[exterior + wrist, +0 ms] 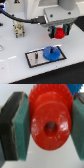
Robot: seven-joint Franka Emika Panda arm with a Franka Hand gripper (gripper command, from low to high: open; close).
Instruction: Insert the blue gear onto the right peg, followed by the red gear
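Above the plate point(31, 60), gripper point(60, 33) clamped on red gear point(49, 125); blue gear point(51, 53) sits on plate, beside free peg point(37, 53)

Blue gear point(51, 52) on plate point(32, 60) (peg side)

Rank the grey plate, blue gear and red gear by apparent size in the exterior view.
1. Grey plate: largest.
2. Blue gear, lying on the plate.
3. Red gear: smallest, though the pincer holding it hides part, so its full extent is unsure.
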